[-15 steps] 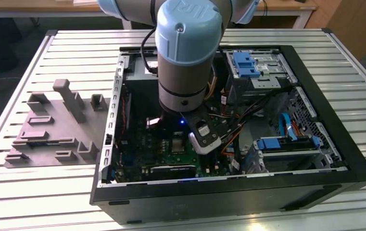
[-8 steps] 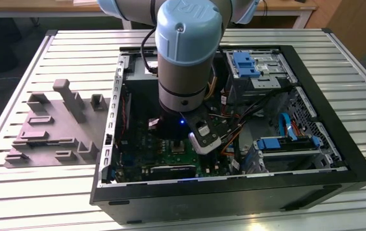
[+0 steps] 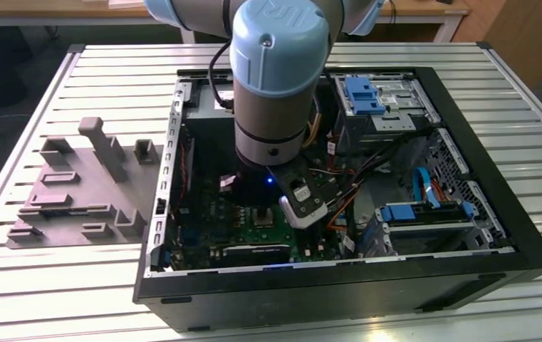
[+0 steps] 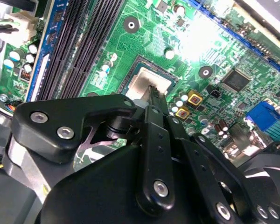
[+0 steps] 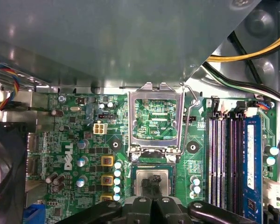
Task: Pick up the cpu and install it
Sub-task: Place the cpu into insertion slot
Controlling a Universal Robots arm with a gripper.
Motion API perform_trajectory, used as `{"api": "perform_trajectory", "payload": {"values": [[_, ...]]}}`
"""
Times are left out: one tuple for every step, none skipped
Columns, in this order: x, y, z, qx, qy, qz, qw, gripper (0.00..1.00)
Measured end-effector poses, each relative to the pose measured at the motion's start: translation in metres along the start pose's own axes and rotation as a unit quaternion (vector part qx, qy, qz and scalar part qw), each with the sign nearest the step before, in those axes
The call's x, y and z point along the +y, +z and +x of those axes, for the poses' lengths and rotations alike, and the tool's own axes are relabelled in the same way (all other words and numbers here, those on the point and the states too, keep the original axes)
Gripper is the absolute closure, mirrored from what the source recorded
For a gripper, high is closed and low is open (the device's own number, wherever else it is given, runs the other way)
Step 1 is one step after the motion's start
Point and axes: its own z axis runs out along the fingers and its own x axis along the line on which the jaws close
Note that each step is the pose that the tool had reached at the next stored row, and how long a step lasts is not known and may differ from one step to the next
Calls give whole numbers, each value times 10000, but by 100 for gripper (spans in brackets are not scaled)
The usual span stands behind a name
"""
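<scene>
Hand [image 5: 154, 184] pressed together, tips resting on cpu [image 5: 141, 179] lying flat in socket, exterior view's lower centre; socket frame [image 5: 156, 116] raised, likely to leave socket open for seating.

The table [image 3: 52, 299] is ribbed silvery metal with a satin sheen. The big black computer case [image 3: 347, 296] looks like matt painted sheet metal, with bare grey steel inside. At nine o'clock of it in the exterior view, the dull grey moulded blocks [image 3: 71, 192] are matt plastic. The arm's joint [image 3: 275, 43] has a glossy pale-blue plastic cap over smooth grey metal. The green motherboard [image 5: 84, 140] is glossy, and the silver rectangular socket frame [image 5: 156, 94] is bright bare metal. The small square cpu [image 4: 140, 83] has a dull silvery metal top. The black end effector [image 4: 155, 93] is matt with shiny screws.
</scene>
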Motion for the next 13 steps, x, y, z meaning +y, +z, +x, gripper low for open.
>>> {"api": "perform_trajectory", "payload": {"values": [[0,0,0,0,0,-1,10000,89],[0,0,0,0,0,-2,10000,89],[0,0,0,1,0,-2,10000,89],[0,-1,0,1,0,-1,10000,89],[0,0,0,1,0,-2,10000,89],[0,0,0,1,0,-2,10000,83],[0,-1,0,1,0,-2,10000,76],[0,-1,0,1,0,-2,10000,76],[0,-1,0,1,0,-1,10000,71],[0,0,0,1,0,-1,10000,65],[-1,0,0,2,0,-1,10000,65],[-1,2,0,1,0,-1,10000,59],[-1,5,0,1,0,-1,10000,59]]}}
